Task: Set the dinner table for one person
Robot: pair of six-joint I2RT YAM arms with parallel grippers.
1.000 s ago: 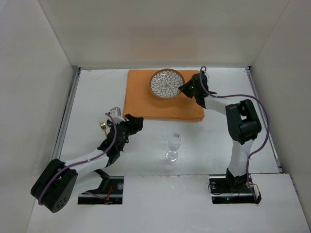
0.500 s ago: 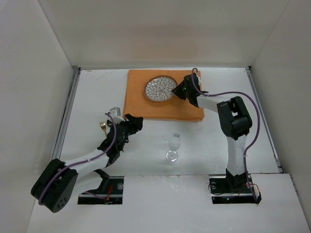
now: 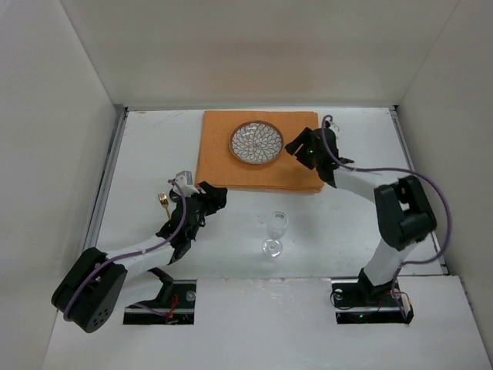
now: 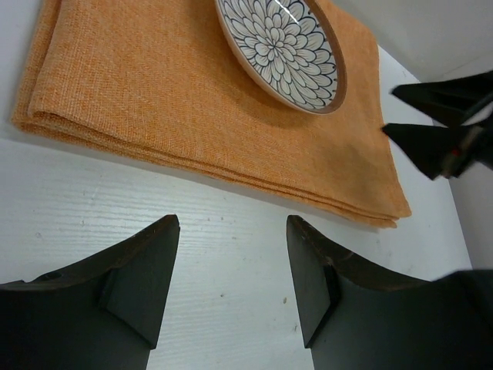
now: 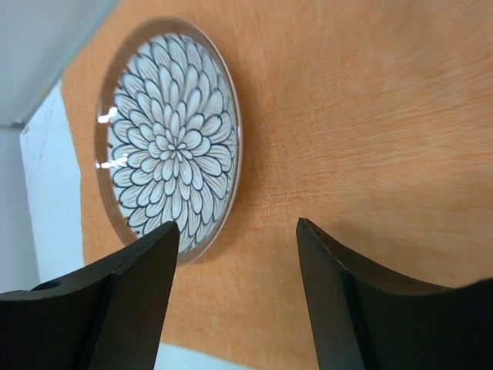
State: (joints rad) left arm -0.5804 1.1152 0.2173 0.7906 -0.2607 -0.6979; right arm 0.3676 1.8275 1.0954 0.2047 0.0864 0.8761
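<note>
A round plate (image 3: 256, 142) with a dark petal pattern lies flat on the orange cloth mat (image 3: 231, 169) at the back of the white dinner table (image 3: 347, 223). My right gripper (image 3: 293, 147) sits just right of the plate, open and holding nothing. In the right wrist view its fingertips (image 5: 237, 231) hover over the mat (image 5: 354, 116), with the plate (image 5: 169, 146) just ahead of the left finger. My left gripper (image 3: 218, 193) stands open and empty over bare table near the mat's front left corner. In the left wrist view its fingertips (image 4: 231, 231) face the mat (image 4: 177, 100) and plate (image 4: 281, 50).
A clear wine glass (image 3: 275, 230) stands upright in the middle of the table, in front of the mat. A gold fork (image 3: 163, 202) lies on the table left of my left arm. Metal rails (image 3: 108, 177) run along both side edges; white walls enclose the table.
The right gripper carried the plate a little leftward on the mat, then opened, let it go and drew back to the right. The left arm stayed put.
</note>
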